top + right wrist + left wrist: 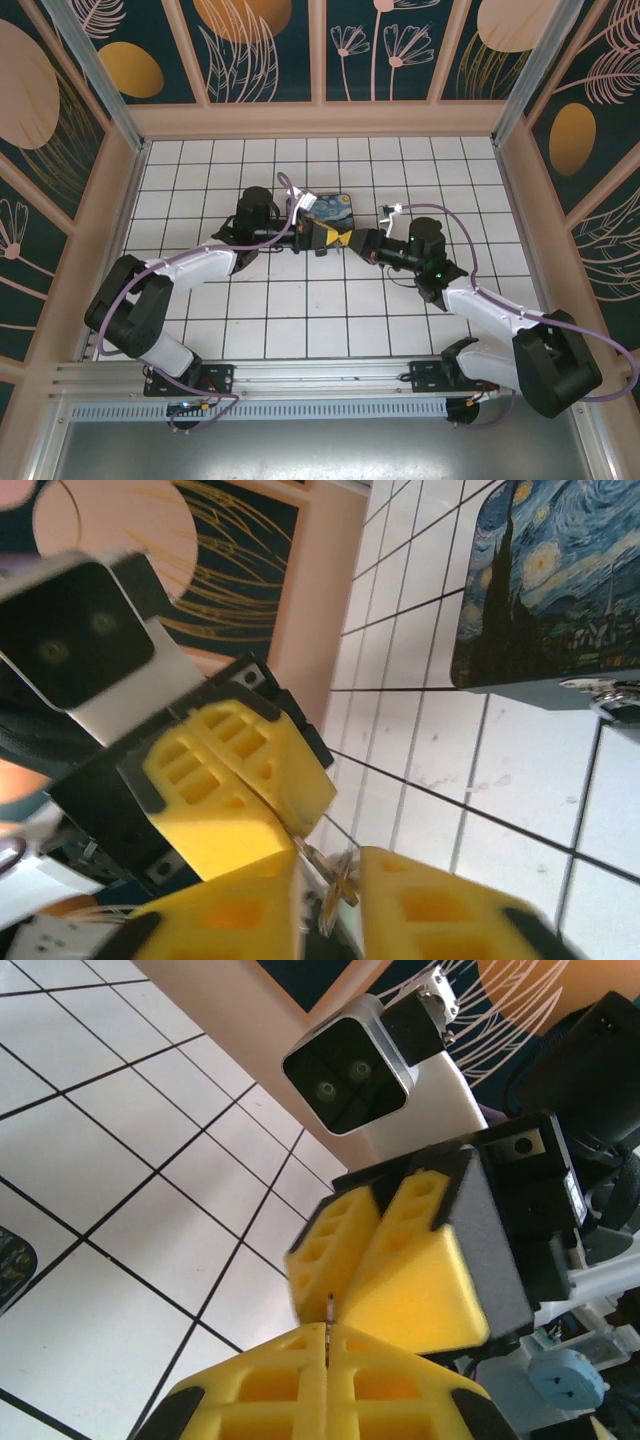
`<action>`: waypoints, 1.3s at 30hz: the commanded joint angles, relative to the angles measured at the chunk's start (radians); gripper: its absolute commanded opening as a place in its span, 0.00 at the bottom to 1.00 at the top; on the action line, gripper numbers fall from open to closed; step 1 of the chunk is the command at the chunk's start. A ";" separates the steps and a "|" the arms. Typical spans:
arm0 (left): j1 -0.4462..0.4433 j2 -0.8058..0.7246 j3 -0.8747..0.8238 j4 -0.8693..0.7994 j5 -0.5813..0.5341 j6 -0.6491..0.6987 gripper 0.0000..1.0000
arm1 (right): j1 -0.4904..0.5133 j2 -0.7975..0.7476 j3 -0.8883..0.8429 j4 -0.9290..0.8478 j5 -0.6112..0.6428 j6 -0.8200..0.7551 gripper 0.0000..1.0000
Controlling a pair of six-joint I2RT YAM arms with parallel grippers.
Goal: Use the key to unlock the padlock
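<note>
**Left wrist view: one key between two tools**

The left tool [327,1345] was squeezed shut on the key [328,1312], a thin silver sliver poking from the seam of its blocky yellow fingers. It held the key up off the white tiled counter [120,1160], likely so it could aim it at the lock. The right tool [328,860] met it nose to nose. Its yellow fingers stood a little apart with the key's shiny end in the gap, so it looked let go. Far to the left sat the smooth blue box [560,590], painted with swirls. The small dark padlock [615,702], with its shiny metal loop, sat at the box's edge, well apart from the key.
</note>
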State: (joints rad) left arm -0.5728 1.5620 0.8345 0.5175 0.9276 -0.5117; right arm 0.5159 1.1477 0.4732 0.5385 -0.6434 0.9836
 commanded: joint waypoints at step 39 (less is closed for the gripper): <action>-0.024 -0.156 0.014 -0.098 -0.111 1.433 0.00 | -0.025 -0.065 0.092 -0.023 0.014 0.444 0.38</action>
State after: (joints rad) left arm -0.5903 1.4273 0.8581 0.3897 0.8204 0.8497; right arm 0.4862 1.0828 0.5827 0.4587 -0.6220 1.4204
